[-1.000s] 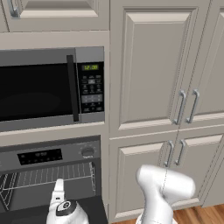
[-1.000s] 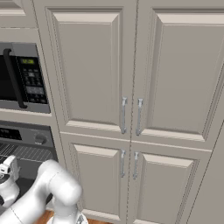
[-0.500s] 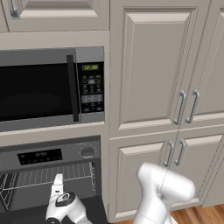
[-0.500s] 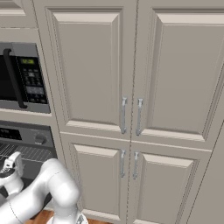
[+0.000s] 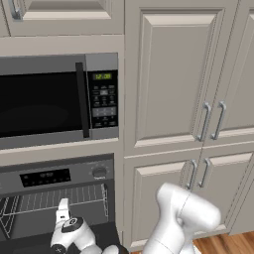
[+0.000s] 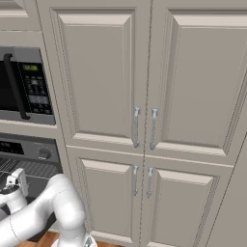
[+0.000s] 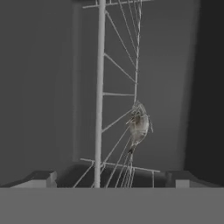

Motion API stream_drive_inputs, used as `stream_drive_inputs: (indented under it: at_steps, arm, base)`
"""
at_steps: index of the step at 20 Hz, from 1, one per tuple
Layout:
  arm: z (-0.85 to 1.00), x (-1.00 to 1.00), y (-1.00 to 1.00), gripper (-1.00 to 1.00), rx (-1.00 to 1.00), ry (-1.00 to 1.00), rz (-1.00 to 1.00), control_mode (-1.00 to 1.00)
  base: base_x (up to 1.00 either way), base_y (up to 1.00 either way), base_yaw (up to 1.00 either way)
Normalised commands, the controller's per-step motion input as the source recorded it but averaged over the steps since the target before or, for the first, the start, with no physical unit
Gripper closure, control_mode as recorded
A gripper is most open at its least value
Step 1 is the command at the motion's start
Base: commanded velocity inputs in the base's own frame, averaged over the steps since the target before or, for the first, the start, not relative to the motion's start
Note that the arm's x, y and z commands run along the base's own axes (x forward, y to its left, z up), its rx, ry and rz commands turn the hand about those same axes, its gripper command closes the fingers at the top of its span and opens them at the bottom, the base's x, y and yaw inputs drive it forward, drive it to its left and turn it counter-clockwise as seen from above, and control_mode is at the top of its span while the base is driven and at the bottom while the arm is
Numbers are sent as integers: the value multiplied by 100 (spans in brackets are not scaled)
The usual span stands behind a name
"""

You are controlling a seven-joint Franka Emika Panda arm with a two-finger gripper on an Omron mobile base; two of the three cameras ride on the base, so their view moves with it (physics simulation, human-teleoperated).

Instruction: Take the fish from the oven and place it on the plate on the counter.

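Oven (image 5: pixel 64 198) open at lower left of the left base view, below the microwave (image 5: pixel 59 101). Wire rack (image 5: pixel 54 201) visible inside. Tool (image 5: pixel 63 214) sits at the oven mouth, pointing in; the right base view shows it (image 6: pixel 17 179) at the far left edge, in front of the oven (image 6: pixel 29 159). Tall cabinet doors (image 6: pixel 144 96) fill the right side.

Tool state: jaws spread wide, nothing between them. In the hand view the two fingertips (image 7: pixel 41 178) stand far apart at the bottom.

Risks from here:
- Fish (image 7: pixel 139 124) is small and slim and lies on thin rack wires (image 7: pixel 100 87). A finger could catch a wire on the way in and stop the tool, or nudge the fish along the rack.
- Closing off-centre would pinch a pointed end; the fish could then slip out.
- The oven walls are close around the hand, so a wide swing may knock a side.

Fish relative to tool: ahead of it, deeper in the oven, lying on the rack, apart from both fingers. In the hand view it lies nearer the right finger than the left. Fish orientation probably crosswise over the wires; view too dim to be sure.
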Motion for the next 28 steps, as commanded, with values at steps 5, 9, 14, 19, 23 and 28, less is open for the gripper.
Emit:
stream_drive_inputs:
  at_steps: [5,9,14,19,23,28]
  arm:
    - [-52,1,2,-100,-17,0,10,-100]
    - [-29,7,6,-100,-19,-1,17,-100]
    - [-33,27,1,-100,-12,-2,15,-100]
    - [-52,43,0,-100,-7,-1,7,-100]
    - [-63,37,0,-100,-4,-1,3,-100]
    - [-69,8,0,-100,0,-5,1,-100]
  base:
    - [0,0,0]
    - [0,0,0]
    - [0,0,0]
    - [0,0,0]
    - [0,0,0]
    - [0,0,0]
